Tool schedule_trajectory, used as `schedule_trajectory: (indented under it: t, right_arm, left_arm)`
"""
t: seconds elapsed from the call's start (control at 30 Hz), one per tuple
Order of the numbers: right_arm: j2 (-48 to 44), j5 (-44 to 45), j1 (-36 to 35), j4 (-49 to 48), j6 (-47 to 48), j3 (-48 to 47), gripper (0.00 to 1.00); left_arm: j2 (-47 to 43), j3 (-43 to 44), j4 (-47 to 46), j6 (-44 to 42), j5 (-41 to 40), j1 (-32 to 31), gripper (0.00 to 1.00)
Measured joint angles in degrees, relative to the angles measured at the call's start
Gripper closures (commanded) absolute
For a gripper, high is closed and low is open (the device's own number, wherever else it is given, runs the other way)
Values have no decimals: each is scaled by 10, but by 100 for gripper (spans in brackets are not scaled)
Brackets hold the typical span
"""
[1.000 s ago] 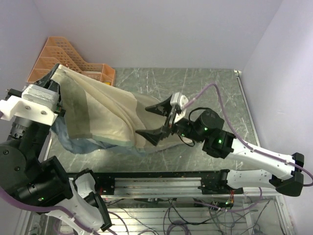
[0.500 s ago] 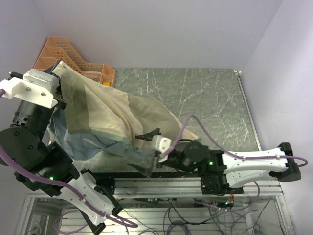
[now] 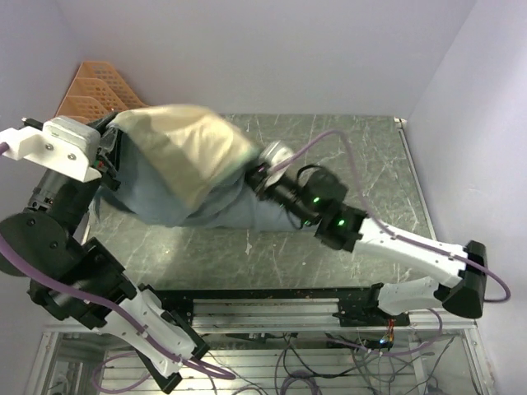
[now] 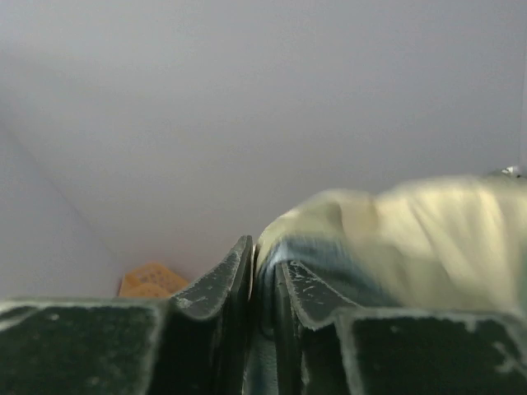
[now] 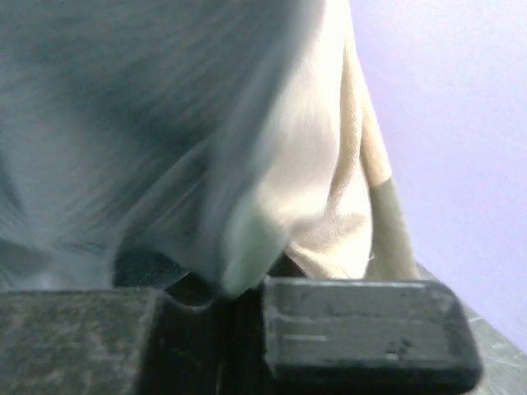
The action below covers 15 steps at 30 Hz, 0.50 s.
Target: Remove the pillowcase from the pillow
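Half a second ago the right claw (image 3: 254, 174) hung spread open at the table's (image 3: 354, 156) near edge. It has since swung inward and now sits buried in the right end of the pillowcase (image 3: 177, 177); through the blur of its wrist view it appears clamped on a fold. The cloth, draped and slack before, is now gathered into a raised bundle clear of the table, cream above blue-grey. At the far left the left claw (image 3: 103, 156) is starting to open on a blue-grey edge, just in front of the orange basket (image 3: 86, 86). With the right end held, stripping can likely proceed. I cannot tell whether the pillow is inside.
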<state>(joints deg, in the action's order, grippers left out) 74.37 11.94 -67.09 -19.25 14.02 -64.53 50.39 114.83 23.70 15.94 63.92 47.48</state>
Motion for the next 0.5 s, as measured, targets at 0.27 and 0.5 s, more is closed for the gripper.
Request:
schedule_trajectory:
  t: [0.27, 0.5]
  right_arm:
    - [-33, -209, 149, 78, -172, -103, 100]
    - [93, -282, 243, 211, -346, -272, 100]
  left_arm:
    - [-83, -209, 72, -118, -14, 49, 17]
    - [-158, -305, 203, -297, -63, 69, 13]
